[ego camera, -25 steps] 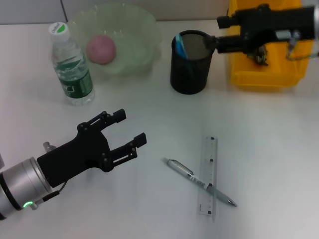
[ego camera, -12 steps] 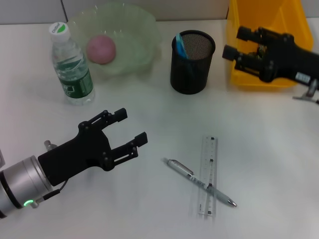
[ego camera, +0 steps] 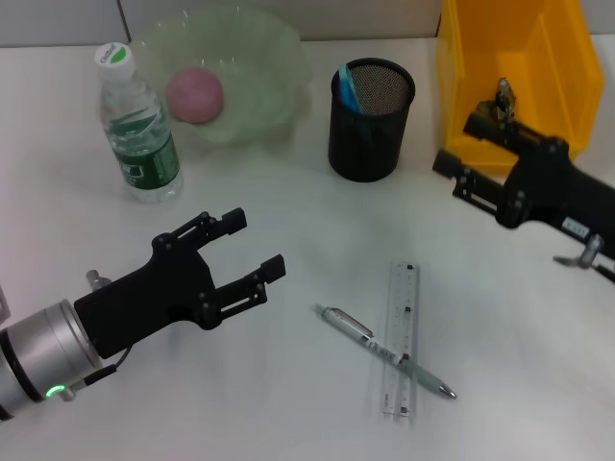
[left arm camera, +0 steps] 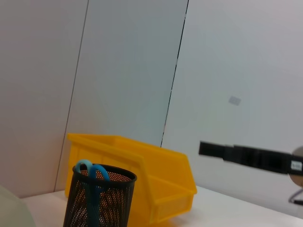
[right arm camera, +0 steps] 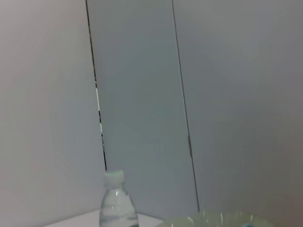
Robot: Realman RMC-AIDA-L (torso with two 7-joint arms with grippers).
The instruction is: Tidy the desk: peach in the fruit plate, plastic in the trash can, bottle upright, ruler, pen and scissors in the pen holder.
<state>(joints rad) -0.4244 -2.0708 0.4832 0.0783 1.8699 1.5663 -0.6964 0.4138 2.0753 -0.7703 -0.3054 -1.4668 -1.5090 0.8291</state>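
We bring the right gripper (ego camera: 459,165), fingers spread and empty, down by the front edge of the yellow bin; the left gripper (ego camera: 252,246) hangs wide open and empty.

The setting is an office-type desk station, arranged as a test bench. The evidence is a plain white desk (ego camera: 500,384) backed by grey partition panels (left arm camera: 128,71) with narrow vertical seams. Desk stationery is present: a black mesh pen holder (ego camera: 370,120) beyond the pincers, and a clear ruler (ego camera: 402,336) crossed by a pen (ego camera: 384,351) between them. A yellow plastic bin (ego camera: 538,58) stands just beside the holder.
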